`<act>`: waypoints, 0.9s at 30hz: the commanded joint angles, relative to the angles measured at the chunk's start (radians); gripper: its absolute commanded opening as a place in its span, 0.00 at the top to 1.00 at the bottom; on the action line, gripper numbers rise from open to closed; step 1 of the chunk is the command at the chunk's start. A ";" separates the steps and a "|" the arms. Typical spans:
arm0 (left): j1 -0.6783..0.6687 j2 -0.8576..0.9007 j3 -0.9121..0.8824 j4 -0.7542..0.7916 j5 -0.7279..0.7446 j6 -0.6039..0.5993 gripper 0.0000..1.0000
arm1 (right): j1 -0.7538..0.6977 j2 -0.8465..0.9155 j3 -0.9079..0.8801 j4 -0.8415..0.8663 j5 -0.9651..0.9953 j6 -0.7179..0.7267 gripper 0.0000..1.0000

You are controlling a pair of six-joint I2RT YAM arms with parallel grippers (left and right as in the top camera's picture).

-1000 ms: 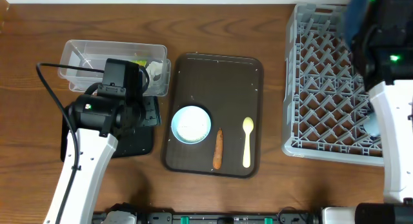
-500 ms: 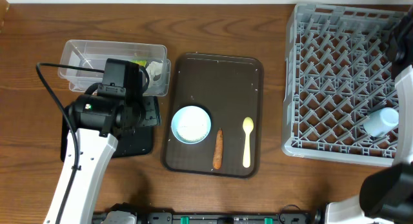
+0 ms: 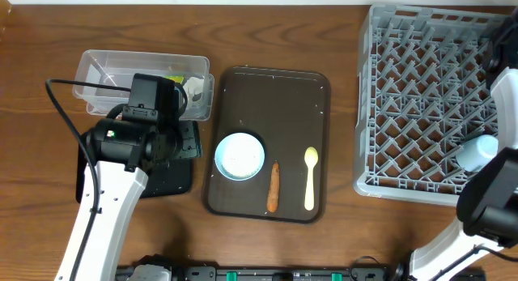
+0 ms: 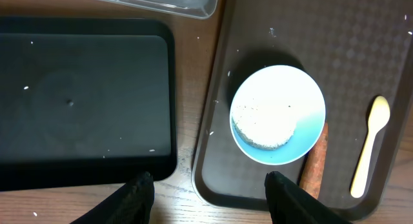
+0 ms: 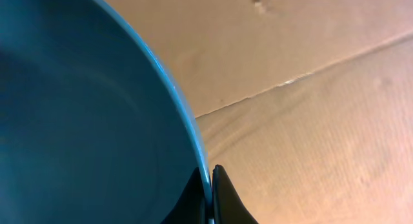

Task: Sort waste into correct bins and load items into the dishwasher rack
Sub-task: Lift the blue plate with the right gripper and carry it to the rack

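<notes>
My left gripper [image 4: 210, 185] is open and empty, hovering over the gap between the shallow black tray [image 4: 84, 101] and the brown serving tray [image 4: 258, 185]. The pale blue bowl [image 3: 239, 155] holds a white pad of rice [image 4: 264, 124]. Beside it lie the carrot-like stick [image 3: 273, 186] and the yellow spoon [image 3: 310, 177]. My right gripper [image 5: 210, 185] is shut on the rim of the dark blue plate [image 5: 84, 121]; both are outside the overhead view. The clear tub [image 3: 105, 58] holds crumpled paper [image 3: 194, 88] and a wrapper [image 3: 174, 77].
The grey dishwasher rack [image 3: 421, 103] fills the right side, with a small pale cup [image 3: 477, 151] near its front right corner. My right arm [image 3: 506, 95] stands along the rack's right edge. A few rice grains lie on the black tray [image 3: 174, 180] and the wood.
My right arm has swung from above the rack's back right corner out to the right edge, taking the plate out of the overhead view. The left arm has not moved.
</notes>
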 commanded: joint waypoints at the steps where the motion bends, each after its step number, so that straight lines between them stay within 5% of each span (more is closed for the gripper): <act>1: 0.003 0.006 -0.004 -0.002 -0.012 0.009 0.42 | -0.023 0.033 0.005 0.007 -0.027 -0.122 0.99; 7: 0.003 0.006 -0.004 -0.002 -0.012 0.009 0.42 | -0.018 0.066 0.003 -0.006 -0.042 -0.122 0.99; 14: 0.003 0.006 -0.004 0.002 -0.012 0.009 0.42 | 0.006 0.069 0.002 -0.180 -0.118 0.061 0.97; 17: 0.003 0.006 -0.004 0.001 -0.012 0.009 0.42 | 0.021 0.069 0.002 -0.232 -0.120 0.130 0.83; 20: 0.003 0.006 -0.004 0.001 -0.012 0.009 0.42 | 0.039 0.069 0.002 -0.276 -0.120 0.199 0.50; 27: 0.003 0.007 -0.004 0.002 -0.012 0.009 0.42 | 0.093 0.069 0.002 -0.388 -0.119 0.304 0.34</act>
